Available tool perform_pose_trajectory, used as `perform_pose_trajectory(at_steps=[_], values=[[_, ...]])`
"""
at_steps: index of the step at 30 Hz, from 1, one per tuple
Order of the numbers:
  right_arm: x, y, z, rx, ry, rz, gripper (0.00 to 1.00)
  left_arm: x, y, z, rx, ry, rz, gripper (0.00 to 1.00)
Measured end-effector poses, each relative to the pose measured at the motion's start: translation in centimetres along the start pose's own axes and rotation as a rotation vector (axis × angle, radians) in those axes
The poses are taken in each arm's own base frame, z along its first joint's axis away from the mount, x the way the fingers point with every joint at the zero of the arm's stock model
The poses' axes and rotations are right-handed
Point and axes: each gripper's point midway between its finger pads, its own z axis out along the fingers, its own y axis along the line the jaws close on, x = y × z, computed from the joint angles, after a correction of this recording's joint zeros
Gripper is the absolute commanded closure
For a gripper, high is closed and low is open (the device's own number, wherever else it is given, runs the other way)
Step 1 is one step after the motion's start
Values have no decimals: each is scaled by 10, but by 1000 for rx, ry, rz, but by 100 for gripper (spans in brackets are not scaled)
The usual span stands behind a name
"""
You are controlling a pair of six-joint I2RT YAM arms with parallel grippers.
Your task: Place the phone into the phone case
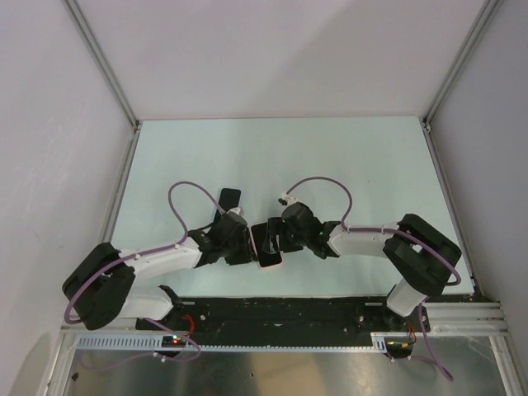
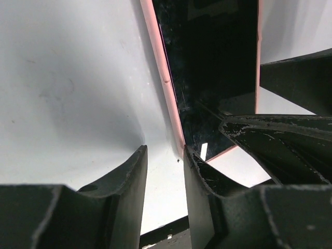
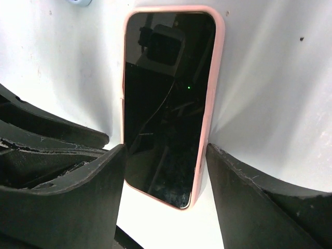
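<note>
The phone (image 3: 166, 104) lies screen up inside the pink phone case (image 3: 211, 83) on the pale table, between my two grippers in the top view. My right gripper (image 3: 166, 148) is at its near end, one finger over the screen and the other beside the right long side of the case. My left gripper (image 2: 165, 150) is mostly closed, with mainly bare table between its fingers (image 2: 129, 192). Its right finger sits at the corner of the phone case (image 2: 166, 78). The phone's dark screen (image 2: 212, 62) fills the upper right of the left wrist view. From above, the phone (image 1: 268, 246) is partly covered by both grippers.
An all-black slab (image 1: 229, 198) lies on the table just behind the left arm's wrist. The right gripper's dark fingers (image 2: 290, 78) crowd the right side of the left wrist view. White walls enclose the table (image 1: 330, 165) on three sides.
</note>
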Motion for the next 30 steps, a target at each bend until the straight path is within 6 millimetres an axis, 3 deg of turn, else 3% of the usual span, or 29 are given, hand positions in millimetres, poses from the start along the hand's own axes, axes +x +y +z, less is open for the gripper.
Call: perform_pose_trajectory(at_steps=[24,30], values=[[12,0,-3,61,-59,-35,34,12,-16,9,51,11,-22,80],[13,1,-3,76,-72,-49,35,13,-16,9,20,9,-3,88]])
